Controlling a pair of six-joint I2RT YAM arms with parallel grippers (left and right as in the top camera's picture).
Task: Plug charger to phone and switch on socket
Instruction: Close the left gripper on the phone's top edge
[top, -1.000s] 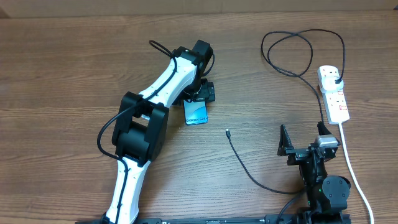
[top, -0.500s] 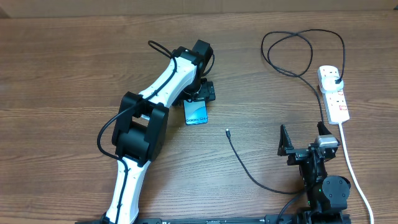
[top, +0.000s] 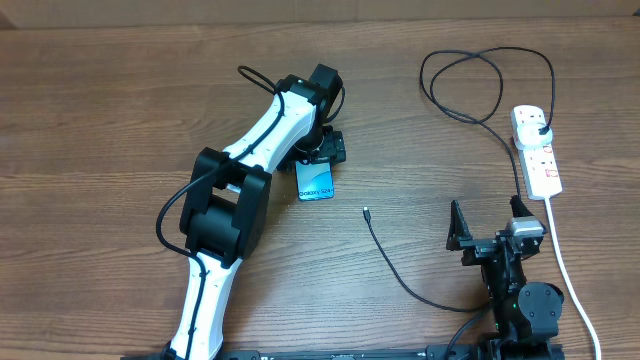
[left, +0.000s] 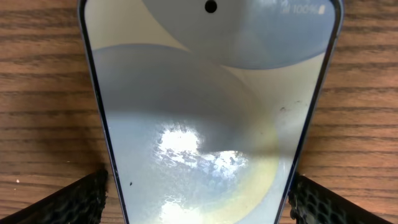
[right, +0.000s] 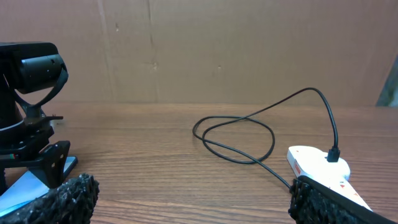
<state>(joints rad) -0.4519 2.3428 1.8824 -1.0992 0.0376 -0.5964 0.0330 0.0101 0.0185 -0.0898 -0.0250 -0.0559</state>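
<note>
Phone: Galaxy S24 phone (top: 316, 181) lies flat on the wooden table (top: 100, 100), its far end under the left gripper (top: 322, 152).
Left jaws: spread wide, one finger (left: 74, 202) on each side of the phone; whether the pads touch its rim cannot be told.
Left wrist only: the lit screen fills the view, punch-hole camera at the top, glare low down.
Overhead only: the charger (top: 396, 273) runs across the table to its connector tip (top: 367, 212), which lies free, right of the phone and apart from it.
Socket: white power strip (top: 537, 150) at the right, red switches, thick white cord (top: 565, 270) trailing toward the robot.
In the socket: the charger's white adapter (top: 541, 128) sits in the far outlet.
Right gripper (top: 487, 215): jaws fully apart, holding nothing, near the table's front edge.
Right wrist only: a cardboard wall (right: 186, 50) behind the table.
</note>
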